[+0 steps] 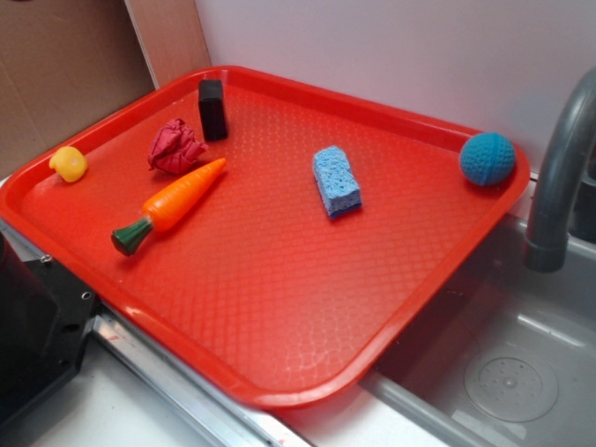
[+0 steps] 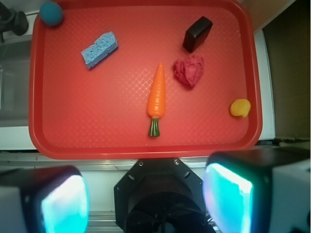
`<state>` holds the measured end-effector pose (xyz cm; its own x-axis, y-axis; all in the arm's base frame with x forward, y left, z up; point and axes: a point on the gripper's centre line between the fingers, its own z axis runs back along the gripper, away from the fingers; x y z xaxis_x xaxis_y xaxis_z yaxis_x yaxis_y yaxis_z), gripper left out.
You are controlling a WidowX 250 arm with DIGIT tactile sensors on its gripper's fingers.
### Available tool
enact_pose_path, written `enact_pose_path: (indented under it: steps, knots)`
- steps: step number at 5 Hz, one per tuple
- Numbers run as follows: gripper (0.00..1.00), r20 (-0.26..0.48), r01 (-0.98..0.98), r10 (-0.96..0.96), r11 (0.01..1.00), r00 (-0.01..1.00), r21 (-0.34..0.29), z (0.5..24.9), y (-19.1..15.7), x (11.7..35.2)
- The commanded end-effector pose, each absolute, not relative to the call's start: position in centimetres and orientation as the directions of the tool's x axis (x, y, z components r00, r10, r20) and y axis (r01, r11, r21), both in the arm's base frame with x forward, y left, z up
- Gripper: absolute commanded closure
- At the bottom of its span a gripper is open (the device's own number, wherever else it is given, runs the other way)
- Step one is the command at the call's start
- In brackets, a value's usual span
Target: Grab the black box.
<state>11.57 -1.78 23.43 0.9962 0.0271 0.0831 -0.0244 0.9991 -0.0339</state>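
Red plastic tray, textured base, raised rim, laid partly over a metal sink with a grey faucet at the tray's right side in the exterior view.

Contents, by position on the tray as the exterior view shows it:

- black box: matte black block, standing upright, taller than wide, near the far edge toward the far left corner. Nothing touches it. In the wrist view it appears close to the tray's upper right corner.
- crumpled red cloth or paper: just beside the black box, on its near left side; whether the two touch cannot be told.
- toy carrot: orange body, green stem end, lying flat, tip toward the red crumple, stem toward the near left edge.
- small yellow item: rounded, at the left edge, well apart from the rest.
- blue sponge: rectangular, porous, around the tray's middle, closer to the far edge.
- blue ball: knitted look, in the far right corner against the rim.

gripper: seen only in the wrist view, off the tray beyond its near edge. Two fingers, pads glowing pale teal, spread wide with nothing between them. Well apart from the black box.
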Motion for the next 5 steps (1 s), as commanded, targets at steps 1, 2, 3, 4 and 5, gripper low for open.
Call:
enact_pose_path:
  steps: [1,2,3,4,5]
  knots:
    - [0.00,0.083,-0.024,0.027,0.999,0.996,-0.034,23.4,-1.8,11.6]
    - [0.00,0.085,-0.270,0.274,0.961,0.958,-0.053,18.6,-0.1,16.1]
    - [0.00,0.158,-0.495,0.500,0.866,0.851,-0.071,17.1,2.7,19.5]
    - [0.00,0.158,-0.495,0.500,0.866,0.851,-0.071,17.1,2.7,19.5]
    - [0.00,0.158,-0.495,0.500,0.866,0.851,-0.071,17.1,2.7,19.5]
